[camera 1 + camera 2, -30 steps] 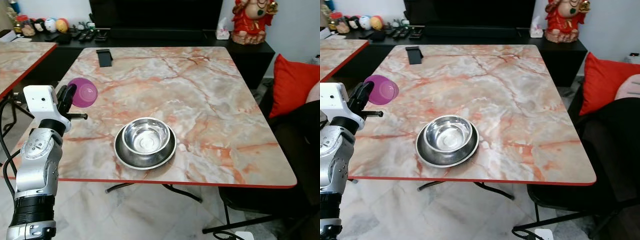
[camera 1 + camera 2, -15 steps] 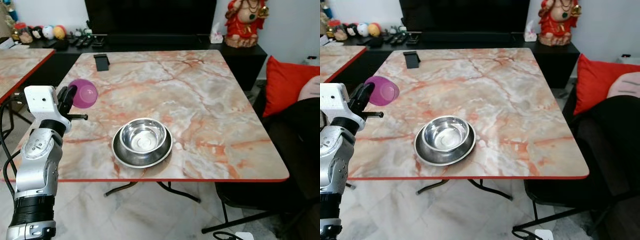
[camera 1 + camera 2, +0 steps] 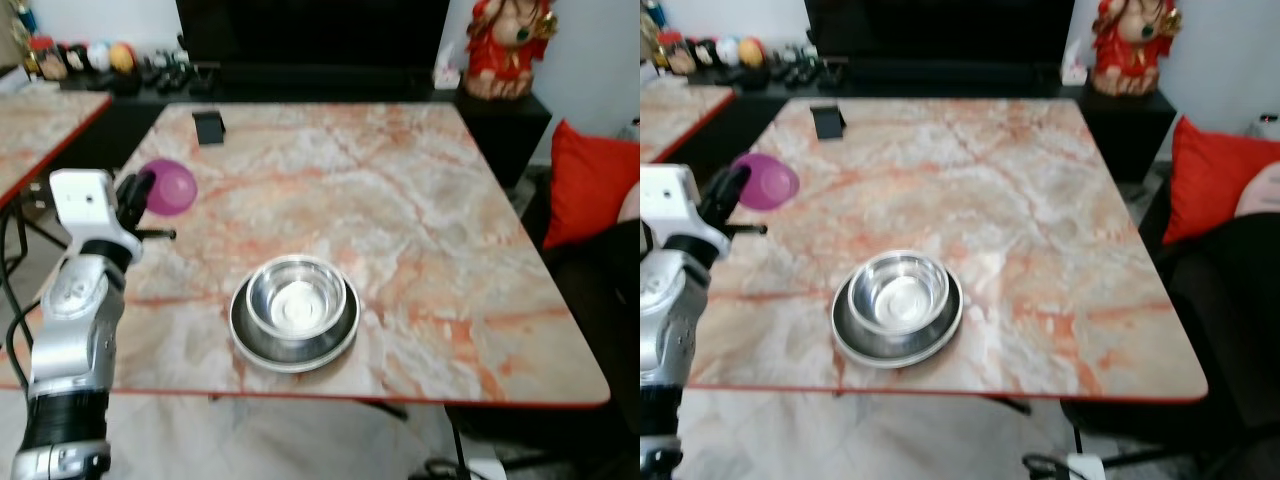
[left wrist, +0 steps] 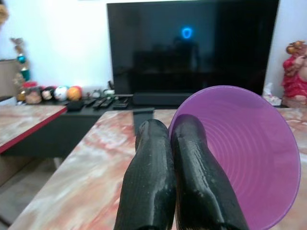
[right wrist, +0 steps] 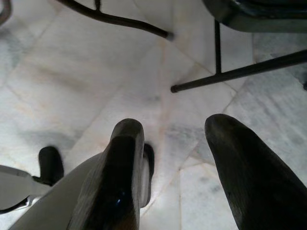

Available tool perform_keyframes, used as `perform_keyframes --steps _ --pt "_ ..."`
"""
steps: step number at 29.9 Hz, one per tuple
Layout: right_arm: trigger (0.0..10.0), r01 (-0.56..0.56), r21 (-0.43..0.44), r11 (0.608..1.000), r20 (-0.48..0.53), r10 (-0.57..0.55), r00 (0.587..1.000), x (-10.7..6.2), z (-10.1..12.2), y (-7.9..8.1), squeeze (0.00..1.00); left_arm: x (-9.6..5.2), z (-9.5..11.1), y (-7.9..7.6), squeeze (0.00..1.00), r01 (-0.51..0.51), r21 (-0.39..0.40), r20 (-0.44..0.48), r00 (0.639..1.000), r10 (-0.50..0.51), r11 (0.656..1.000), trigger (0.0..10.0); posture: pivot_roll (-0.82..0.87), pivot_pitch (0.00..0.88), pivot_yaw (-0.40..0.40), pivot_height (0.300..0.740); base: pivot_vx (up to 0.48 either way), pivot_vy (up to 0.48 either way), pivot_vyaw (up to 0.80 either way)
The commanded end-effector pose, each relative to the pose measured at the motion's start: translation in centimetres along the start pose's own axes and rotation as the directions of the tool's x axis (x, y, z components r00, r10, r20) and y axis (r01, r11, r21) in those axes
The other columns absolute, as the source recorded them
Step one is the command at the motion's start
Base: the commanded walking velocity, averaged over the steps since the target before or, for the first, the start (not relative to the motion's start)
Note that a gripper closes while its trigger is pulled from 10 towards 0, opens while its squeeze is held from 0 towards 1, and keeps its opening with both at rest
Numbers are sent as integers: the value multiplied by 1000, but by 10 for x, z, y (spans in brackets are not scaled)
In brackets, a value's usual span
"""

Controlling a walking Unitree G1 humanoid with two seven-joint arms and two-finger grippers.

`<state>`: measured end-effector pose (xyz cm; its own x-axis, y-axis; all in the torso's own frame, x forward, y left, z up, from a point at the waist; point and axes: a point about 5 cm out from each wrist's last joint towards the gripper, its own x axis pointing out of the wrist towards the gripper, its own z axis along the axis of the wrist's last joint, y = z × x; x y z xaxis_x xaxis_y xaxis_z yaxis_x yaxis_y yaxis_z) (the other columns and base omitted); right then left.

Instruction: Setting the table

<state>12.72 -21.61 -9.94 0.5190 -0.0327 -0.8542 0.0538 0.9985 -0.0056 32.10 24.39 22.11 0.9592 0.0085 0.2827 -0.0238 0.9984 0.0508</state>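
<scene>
Left gripper (image 3: 138, 190): raised at the desk's left edge, left of and beyond the steel bowl; its two black fingers are pinched together on the rim of a purple plastic cup (image 3: 170, 188), one finger inside the wall and one outside, as the left wrist view shows.
Purple cup: carried on its side in the air, mouth turned back toward the gripper, base pointing out over the desk; a rim pinch like this suits a light cup and leaves the base free to be set down.
Steel bowl (image 3: 296, 302): sits nested in a steel plate (image 3: 293, 328) near the front edge of the desk, well apart from the cup; likely the centre of the place setting.
Desk (image 3: 420, 200): pink-veined marble top with a red edge; a small black stand (image 3: 208, 127) lies at the far left corner, well beyond the bowl.
Likely reason for the pose: the cup looks bound for a spot beside the bowl, so it will need turning upright first.
Right gripper (image 5: 172, 163): hanging idle, fingers spread apart over the pale tiled floor (image 5: 96, 86), holding nothing.
View quality: head views are slightly blurred.
</scene>
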Motion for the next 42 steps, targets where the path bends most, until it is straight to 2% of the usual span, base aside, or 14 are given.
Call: perform_keyframes --steps 1,6,11,14,18,19,20,22,25,26,28,30,35,42 --pt "10000 9 9 1000 -12 -9 1000 -2 -5 -3 0 2 4 -4 0 18 6 11 1000 -18 1000 10000 -25 0 20 732 274 0 0" --pt "10000 8 7 1000 -13 -8 1000 -2 -5 -3 0 3 6 -5 0 30 -16 17 999 -30 999 10000 -25 0 20 732 49 0 0" --pt "10000 7 3 1000 -15 -7 1000 -2 -5 -3 0 3 2 -9 0 95 -84 -38 994 -99 992 10000 -25 0 20 732 0 0 0" --pt "10000 7 0 1000 -16 -7 1000 -2 -5 -3 0 0 4 -14 0 192 -173 -68 976 -206 966 10000 -21 0 18 732 0 0 0" --pt "10000 5 -1 1000 -16 -5 1000 -2 -5 -3 0 -4 1 -17 0 267 -186 -127 948 -293 946 10000 -18 0 18 732 0 0 0" --pt "10000 4 -2 1000 -17 -4 1000 -2 -5 -3 0 -6 -4 -16 0 286 -146 -193 931 -311 947 10000 -16 0 19 732 0 0 0" --pt "10000 4 -2 1000 -17 -4 1000 -2 -5 -3 0 -6 -4 -16 0 286 -146 -193 931 -311 947 10000 -16 0 19 732 0 0 0" --pt "10000 3 -3 1000 -18 -3 1000 -2 -5 -3 0 -7 -13 -12 0 281 -134 -290 906 -309 950 10000 -13 0 19 732 0 0 0" --pt "10000 1 -7 1000 -19 -2 1000 -1 -5 -2 0 -2 -23 -3 0 196 -151 -396 886 -241 969 10000 -11 0 22 732 0 0 0" --pt "10000 1 -7 1000 -19 -1 1000 -1 -4 -2 0 -1 -25 0 0 175 -134 -423 880 -216 976 10000 -12 0 22 732 0 0 0" --pt "10000 -1 -5 1000 -18 1 1000 -1 -4 -1 0 6 -27 9 0 96 -143 -497 854 -155 985 10000 -17 0 26 732 0 0 0" --pt "10000 -1 -4 1000 -18 1 1000 -1 -4 -1 0 7 -27 10 0 86 -145 -515 844 -150 986 10000 -18 0 28 732 0 0 0" --pt "10000 1 0 1000 -20 -1 1000 -1 -5 -1 0 6 -26 8 0 92 -183 -586 789 -184 979 10000 -12 0 33 732 0 0 0" --pt "10000 -4 -4 1000 -24 4 1000 -1 -5 0 0 2 -28 6 0 82 -229 -625 751 -212 970 10000 -4 0 34 732 0 0 0"
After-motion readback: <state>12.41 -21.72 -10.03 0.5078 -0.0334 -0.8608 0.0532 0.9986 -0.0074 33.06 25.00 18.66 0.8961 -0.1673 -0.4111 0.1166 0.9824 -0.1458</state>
